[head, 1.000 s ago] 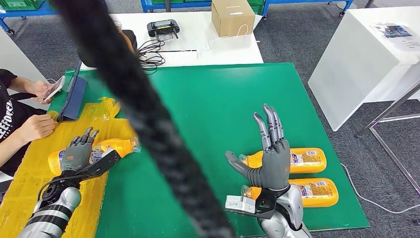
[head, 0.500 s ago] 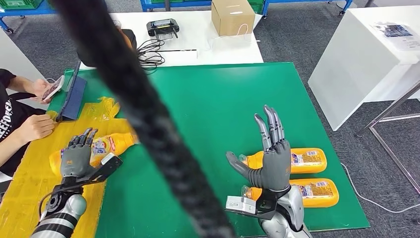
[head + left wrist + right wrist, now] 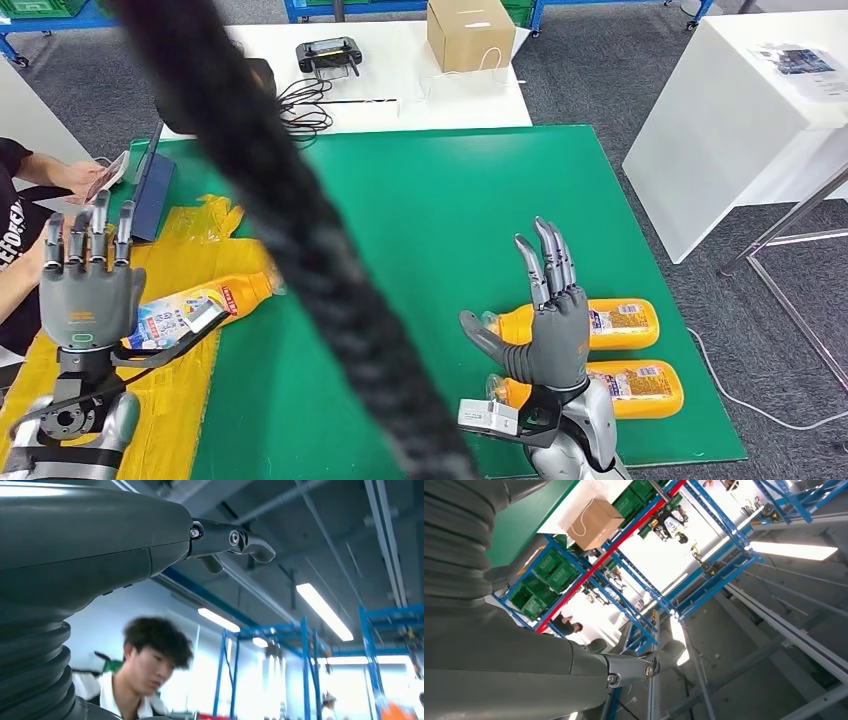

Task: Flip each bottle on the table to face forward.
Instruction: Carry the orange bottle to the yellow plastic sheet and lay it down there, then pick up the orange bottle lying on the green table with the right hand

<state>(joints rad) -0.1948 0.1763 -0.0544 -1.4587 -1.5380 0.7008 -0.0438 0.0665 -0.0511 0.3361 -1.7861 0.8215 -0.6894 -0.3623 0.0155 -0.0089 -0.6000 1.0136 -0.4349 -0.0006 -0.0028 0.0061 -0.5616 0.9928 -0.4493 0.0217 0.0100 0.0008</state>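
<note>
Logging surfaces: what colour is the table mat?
Green mat, with a yellow sheet at its left; head view.

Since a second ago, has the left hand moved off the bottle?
Yes. The left hand has lifted off the bottle, fingers spread, toward the yellow sheet's near-left side.

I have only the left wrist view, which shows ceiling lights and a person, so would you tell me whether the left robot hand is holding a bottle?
Observer: No. In the head view the left robot hand is raised upright with its fingers straight, and it holds nothing.
Operator: Thank you. Where is the nearest bottle?
Observer: An orange bottle lies on its side just to the right of that hand, on the yellow sheet, with a blue-and-white label facing up.
</note>
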